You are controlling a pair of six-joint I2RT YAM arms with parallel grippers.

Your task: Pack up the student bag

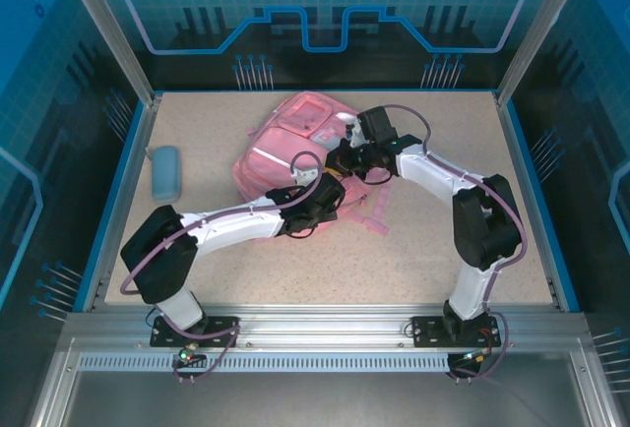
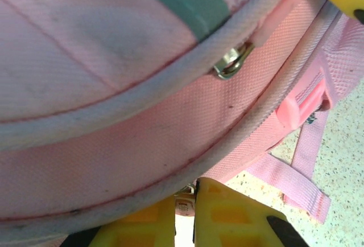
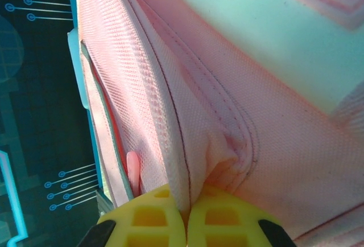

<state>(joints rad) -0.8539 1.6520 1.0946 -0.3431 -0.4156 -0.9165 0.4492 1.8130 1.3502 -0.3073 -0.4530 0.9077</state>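
the speckled desk carries the pink student bag, which lies at its far middle with straps trailing toward the arms. a light-blue pencil case lies well apart from it, near the left edge. the right end effector is clenched on a raised fold of the bag's fabric. the left end effector, at a piped seam, pinches a small metal tab.

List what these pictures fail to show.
- Top external: student bag near edge hidden under left arm and right arm.
- Left wrist: metal piece between left gripper fingers, mostly covered; unidentifiable.
- Right wrist: right gripper cut off by bottom edge; bag interior hidden by pinched fabric.
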